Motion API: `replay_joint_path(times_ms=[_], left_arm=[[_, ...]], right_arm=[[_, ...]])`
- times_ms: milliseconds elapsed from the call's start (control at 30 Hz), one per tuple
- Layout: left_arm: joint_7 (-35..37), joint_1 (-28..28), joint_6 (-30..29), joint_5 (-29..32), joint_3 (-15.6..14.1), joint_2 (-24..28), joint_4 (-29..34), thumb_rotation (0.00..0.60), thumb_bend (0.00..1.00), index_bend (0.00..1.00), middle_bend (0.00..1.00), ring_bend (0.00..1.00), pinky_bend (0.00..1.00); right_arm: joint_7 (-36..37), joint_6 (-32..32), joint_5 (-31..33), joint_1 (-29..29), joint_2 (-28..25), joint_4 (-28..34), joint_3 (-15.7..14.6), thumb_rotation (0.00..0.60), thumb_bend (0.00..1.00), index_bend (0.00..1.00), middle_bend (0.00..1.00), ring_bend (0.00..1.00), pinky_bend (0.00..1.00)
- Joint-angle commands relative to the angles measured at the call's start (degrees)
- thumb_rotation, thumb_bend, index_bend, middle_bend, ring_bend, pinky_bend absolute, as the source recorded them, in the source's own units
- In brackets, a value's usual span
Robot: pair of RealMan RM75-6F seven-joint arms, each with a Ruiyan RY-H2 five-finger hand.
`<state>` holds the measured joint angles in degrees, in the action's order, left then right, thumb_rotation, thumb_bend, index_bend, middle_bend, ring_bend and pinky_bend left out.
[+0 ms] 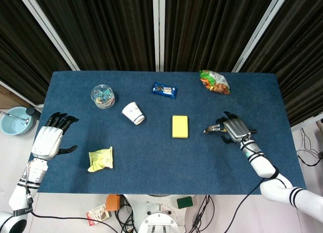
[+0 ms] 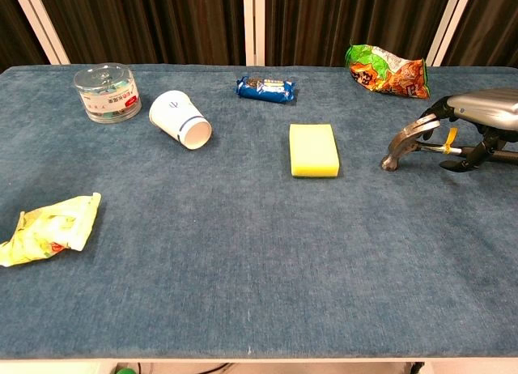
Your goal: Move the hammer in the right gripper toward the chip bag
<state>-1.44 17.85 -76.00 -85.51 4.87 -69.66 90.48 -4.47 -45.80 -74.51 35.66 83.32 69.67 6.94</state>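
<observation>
My right hand (image 1: 234,129) (image 2: 479,115) grips a hammer (image 1: 212,128) (image 2: 411,142) by the handle at the table's right side. Its metal head points left and sits low, at or just above the blue cloth. The chip bag (image 1: 215,82) (image 2: 387,69), green and orange, lies at the far right corner, beyond the hammer and apart from it. My left hand (image 1: 50,137) hovers at the table's left edge with fingers spread and nothing in it; only the head view shows it.
A yellow sponge (image 1: 179,126) (image 2: 314,149) lies just left of the hammer head. Farther left are a tipped paper cup (image 1: 133,113), a clear round tub (image 1: 102,96), a blue snack bar (image 1: 165,90) and a crumpled yellow bag (image 1: 100,159).
</observation>
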Motion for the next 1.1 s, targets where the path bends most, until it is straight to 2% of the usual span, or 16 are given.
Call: replay_joint_path(times_ms=[33, 267, 933, 1100], left_arm=[[0.1, 0.1, 0.1, 0.1, 0.0, -0.1, -0.1, 0.600, 0.00, 0.22, 0.21, 0.12, 0.10], [0.6, -0.2, -0.5, -0.2, -0.3, -0.2, -0.6, 0.600, 0.00, 0.22, 0.21, 0.12, 0.10], [2.5, -1.7, -2.2, -0.4, -1.1, -0.2, -1.8, 0.600, 0.00, 0.22, 0.21, 0.12, 0.10], [2.5, -1.7, -2.1, -0.4, -1.1, -0.2, -1.9, 0.600, 0.00, 0.22, 0.21, 0.12, 0.10]], right_arm=[[0.3, -0.4, 0.0, 0.0, 0.5, -0.5, -0.1, 0.600, 0.39, 0.33, 0.31, 0.11, 0.22], [0.0, -1.5, 0.0, -0.1, 2.3, -2.1, -0.5, 0.600, 0.47, 0.38, 0.38, 0.18, 0.26], [-0.9, -1.7, 0.7, 0.2, 3.6, -3.8, -1.1, 0.600, 0.54, 0.48, 0.42, 0.23, 0.29], [-1.1, -1.6, 0.9, 0.3, 3.4, -4.0, -1.1, 0.600, 0.59, 0.50, 0.43, 0.25, 0.30]])
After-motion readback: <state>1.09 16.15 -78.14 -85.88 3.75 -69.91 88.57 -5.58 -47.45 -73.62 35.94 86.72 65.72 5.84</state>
